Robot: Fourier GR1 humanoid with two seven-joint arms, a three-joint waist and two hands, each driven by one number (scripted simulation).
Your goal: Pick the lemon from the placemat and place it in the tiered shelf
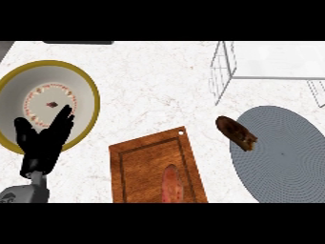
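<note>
We see our left hand (pixel 44 143) at eight o'clock, fingers straight and spread, holding nothing, over a gold-rimmed plate (pixel 3 86) bearing a small brown bit (pixel 52 104), wire tiered shelf (pixel 225 66) at one o'clock, grey placemat (pixel 291 152) at four, brown oblong thing (pixel 237 133) on its nine-o'clock edge, whether a lemon we cannot tell, wooden board (pixel 140 157) at six carrying a reddish piece (pixel 171 183).

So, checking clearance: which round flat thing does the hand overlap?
The yellow-rimmed white plate; the left hand covers its lower part, while the grey round placemat lies apart at right.

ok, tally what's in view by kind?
Plate: 1
Wooden board: 1
Placemat: 1
Wire shelf: 1
Brown food item: 1
Reddish food item: 1
Robot hand, left: 1
Total: 7
</note>
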